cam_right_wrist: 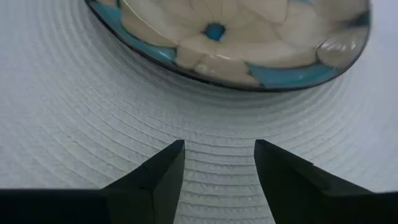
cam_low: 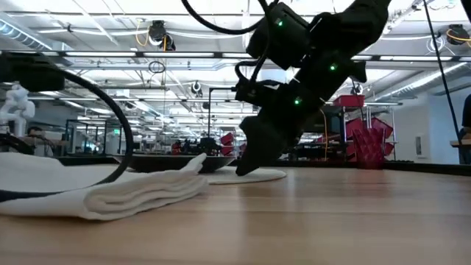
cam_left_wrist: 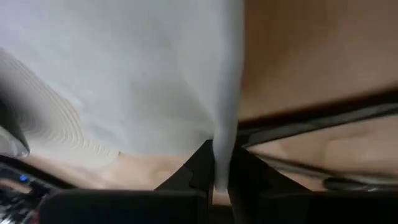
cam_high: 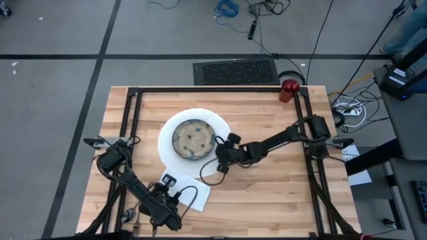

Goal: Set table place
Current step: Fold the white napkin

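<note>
Counter [cam_high: 267, 133], pale plank top with a black frame, takes up the lower middle of the high view. Taking the counter centre as the dial: white plate [cam_high: 168, 128] sits toward 10 o'clock, patterned beige-blue bowl [cam_high: 192, 139] centred on it. White napkin [cam_high: 193, 195] lies folded at about 7 o'clock, just off the plate's near rim; the low view shows it as a flat stack, one corner lifted. Red cup [cam_high: 288, 89] stands far out at 1 o'clock by the frame corner, well apart from the rest. A metal utensil lies by the frame near the left gripper.

Left gripper [cam_high: 168, 180], at the napkin's 10 o'clock corner, is pinched nearly closed on the cloth edge; the left wrist view shows the fabric [cam_left_wrist: 155, 74] running down into the fingers. Right gripper [cam_right_wrist: 219, 163] hangs over the plate's 4 o'clock rim, fingers part open, holding nothing; the right wrist view shows bare ridged plate between them, bowl just beyond.

Step in hand, judged: placing or straightening the napkin beside the plate, while the right arm looks set to grip the plate's rim. Next probably: left lets go of the cloth once it lies flat; right grips the plate's rim and moves it to the right. Risk: dragging the napkin askew on release.
</note>
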### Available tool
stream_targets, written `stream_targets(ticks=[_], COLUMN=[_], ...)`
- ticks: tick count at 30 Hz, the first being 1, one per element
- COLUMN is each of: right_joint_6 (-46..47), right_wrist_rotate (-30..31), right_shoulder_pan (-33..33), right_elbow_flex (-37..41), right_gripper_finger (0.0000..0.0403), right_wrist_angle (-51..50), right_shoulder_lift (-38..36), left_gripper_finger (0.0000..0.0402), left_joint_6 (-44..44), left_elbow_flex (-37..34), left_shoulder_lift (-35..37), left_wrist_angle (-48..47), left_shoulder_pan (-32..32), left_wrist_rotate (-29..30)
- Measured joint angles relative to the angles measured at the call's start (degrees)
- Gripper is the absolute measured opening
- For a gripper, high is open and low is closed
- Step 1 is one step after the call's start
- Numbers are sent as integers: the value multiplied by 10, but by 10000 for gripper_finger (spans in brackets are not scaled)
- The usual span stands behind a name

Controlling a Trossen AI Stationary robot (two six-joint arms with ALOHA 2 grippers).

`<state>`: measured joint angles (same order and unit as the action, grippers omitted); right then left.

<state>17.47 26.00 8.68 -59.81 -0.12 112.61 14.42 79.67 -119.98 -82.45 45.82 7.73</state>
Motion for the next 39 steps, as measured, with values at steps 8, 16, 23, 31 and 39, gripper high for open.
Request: stream_targets(ticks=[8,16,23,31,39], right_joint_6=[2,53,89,113,119], right_wrist_rotate=[-19,-105,-151,-60,-50], right_shoulder_pan=[-11,19,77,110,110], right_elbow_flex=[-4,-1,13,19,44], right_gripper_finger=[183,183,183,183,183], right_wrist_angle=[-157,-362,-481,-481,-453], right_shoulder_lift=[-25,-51,-123,-248,-275], left_gripper_finger=[18,18,18,18,18], left_joint_6=[13,18,18,162,376], left_elbow_flex=[-54,-142,-180,-155,-185], left_shoulder_lift=[9,64,107,221,328], left_wrist_angle=[-46,-1,18,38,218], left_shoulder_pan=[-24,-75,-145,-190,-182], left_wrist_rotate=[66,85,121,70,6])
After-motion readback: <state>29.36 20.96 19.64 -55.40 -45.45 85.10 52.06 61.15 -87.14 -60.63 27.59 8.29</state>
